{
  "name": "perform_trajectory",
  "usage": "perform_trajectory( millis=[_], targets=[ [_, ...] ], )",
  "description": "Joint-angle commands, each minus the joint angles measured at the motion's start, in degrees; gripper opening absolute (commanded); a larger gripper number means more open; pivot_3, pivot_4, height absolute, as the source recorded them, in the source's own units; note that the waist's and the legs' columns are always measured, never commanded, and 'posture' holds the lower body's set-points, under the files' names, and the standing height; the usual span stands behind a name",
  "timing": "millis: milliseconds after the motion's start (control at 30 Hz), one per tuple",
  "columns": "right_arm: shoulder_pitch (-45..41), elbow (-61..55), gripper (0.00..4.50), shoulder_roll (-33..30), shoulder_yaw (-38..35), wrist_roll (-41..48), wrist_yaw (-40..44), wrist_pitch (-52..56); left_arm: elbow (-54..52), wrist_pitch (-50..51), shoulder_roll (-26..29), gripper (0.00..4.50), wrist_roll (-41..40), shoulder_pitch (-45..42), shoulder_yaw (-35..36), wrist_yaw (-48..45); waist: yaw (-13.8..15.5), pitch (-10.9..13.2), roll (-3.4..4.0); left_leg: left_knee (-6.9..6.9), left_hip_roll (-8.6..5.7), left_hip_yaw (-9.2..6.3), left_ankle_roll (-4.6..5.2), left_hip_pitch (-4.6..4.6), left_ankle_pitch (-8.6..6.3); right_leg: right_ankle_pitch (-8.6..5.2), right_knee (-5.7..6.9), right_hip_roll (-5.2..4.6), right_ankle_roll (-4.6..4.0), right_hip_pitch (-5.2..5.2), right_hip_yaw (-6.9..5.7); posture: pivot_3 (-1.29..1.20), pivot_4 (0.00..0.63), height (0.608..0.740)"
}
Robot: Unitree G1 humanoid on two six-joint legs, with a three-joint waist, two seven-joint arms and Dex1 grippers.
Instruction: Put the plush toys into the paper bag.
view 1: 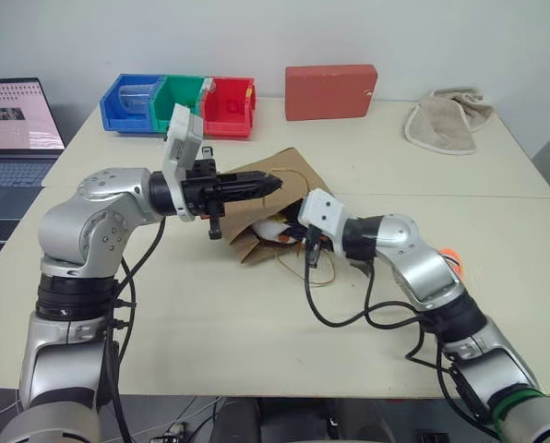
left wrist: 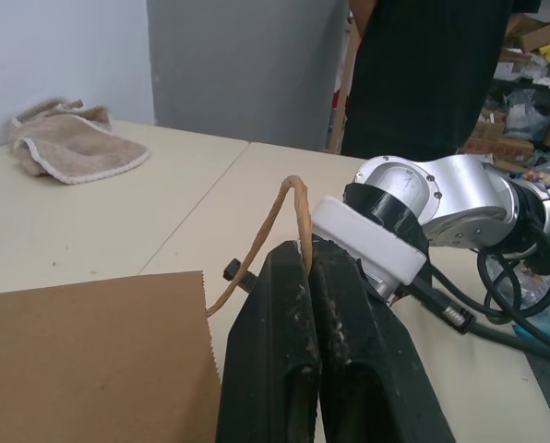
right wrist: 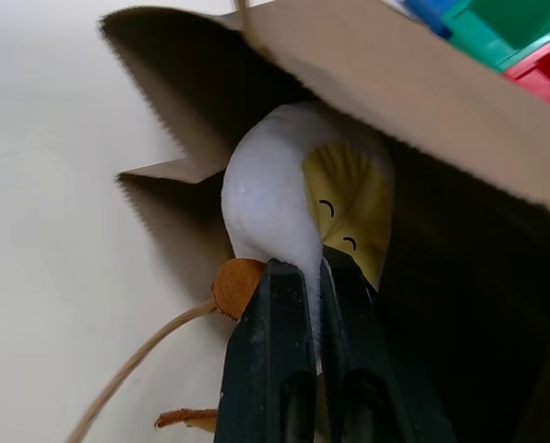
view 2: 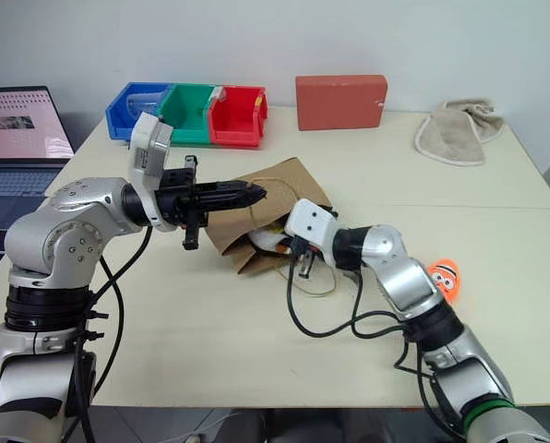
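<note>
Egg toy (right wrist: 284, 203) sits right at the mouth of the paper bag (view 1: 280, 180), pinched at its lower edge by the right tool (right wrist: 316, 277), whose two black fingers are clamped on the white plush. The bag lies on its side on the bench (view 1: 210, 323), and the left tool (left wrist: 307, 277) is closed on one twisted handle (left wrist: 289, 208), lifting the upper flap so the mouth gapes. The orange toy (view 2: 446, 277) lies on the bench beside the right forearm, well apart from the bag.

Risks, as I judge them: the grip on the egg is shallow, on soft fabric, so it could slip free before the toy is properly inside. The bag is light and only held by one thin handle; a push from the right arm could shove the whole bag along or crumple the lower flap, closing the mouth. The loose handle near the right tool might also snag it on withdrawal.
</note>
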Motion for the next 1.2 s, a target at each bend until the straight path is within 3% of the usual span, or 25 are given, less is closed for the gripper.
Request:
perform_trajectory(
  millis=[33, 167, 200, 300, 600, 867, 1033, 1200],
  targets=[
    [-1.52, 1.16, 0.03, 1.84, 0.65, -2.36, -2.31, -3.62, 0.73, 0.32, -0.03, 0.0, -1.68, -2.6, 2.76, 0.73, 0.0, 0.0, 0.0, 0.0, 0.0, 0.0, 0.0, 0.0, 0.0, 0.0, 0.0, 0.0, 0.0, 0.0, 0.0, 0.0, 0.15, 0.74],
    [-2.4, 6.7, 0.03, 4.6, 2.52, -7.59, -7.75, -10.11, 4.58, 0.32, 0.07, 0.0, -1.89, -4.91, 4.16, 0.51, -0.16, 0.0, 0.0, 0.0, 0.0, 0.01, 0.0, 0.0, 0.0, 0.06, 0.0, 0.01, -0.09, -0.02, 0.01, 0.0, 0.15, 0.74],
    [-2.46, 8.11, 0.26, 5.38, 2.51, -8.66, -9.36, -11.76, 5.15, 0.44, 0.12, 0.0, -2.07, -5.42, 4.46, 0.53, -0.21, 0.0, 0.0, 0.0, 0.0, 0.01, 0.0, 0.0, 0.0, 0.06, 0.01, 0.01, -0.09, -0.02, 0.0, 0.0, 0.15, 0.74],
    [-2.51, 10.23, 1.13, 6.39, 2.8, -10.87, -11.3, -15.18, 5.49, 0.81, 0.41, 0.0, -2.32, -5.81, 4.71, 0.33, -0.23, 0.0, 0.0, 0.0, 0.0, 0.02, 0.0, -0.01, 0.0, 0.07, 0.01, 0.01, -0.12, -0.03, 0.02, 0.0, 0.15, 0.74],
    [-1.21, 5.31, 4.49, 6.58, 1.26, -10.03, -8.28, -13.73, 5.31, 0.84, 0.88, 0.0, -1.81, -5.01, 4.95, -0.08, -0.36, 0.0, 0.0, -0.01, 0.0, 0.01, 0.0, 0.0, 0.0, 0.11, 0.03, 0.01, -0.18, -0.03, 0.02, 0.0, 0.15, 0.74],
    [0.96, -11.3, 4.49, -2.03, -4.07, 1.86, 5.76, -0.53, 5.35, 0.21, 0.1, 0.0, -0.97, -4.43, 3.96, -0.19, -0.08, 0.0, 0.0, -0.01, 0.0, -0.01, 0.0, -0.01, 0.0, 0.09, 0.02, 0.01, -0.14, -0.01, 0.0, 0.0, 0.15, 0.74],
    [4.28, -21.67, 4.49, -12.37, -11.32, 11.88, 13.0, 9.49, 5.51, -0.33, -0.55, 0.0, -0.53, -4.24, 3.34, -0.49, 0.14, 0.0, 0.0, -0.01, 0.0, 0.0, 0.0, -0.02, 0.0, 0.05, 0.0, 0.01, -0.08, -0.01, 0.0, 0.0, 0.15, 0.74],
    [13.05, -26.65, 4.49, -26.51, -19.54, 17.46, 18.64, 13.64, 5.23, -0.84, -0.65, 0.0, 0.07, -3.7, 2.87, -1.12, 0.58, 0.0, 0.0, -0.01, 0.0, 0.01, 0.01, -0.02, 0.0, -0.01, -0.03, 0.01, -0.01, 0.0, 0.0, 0.0, 0.15, 0.74]
  ],
)
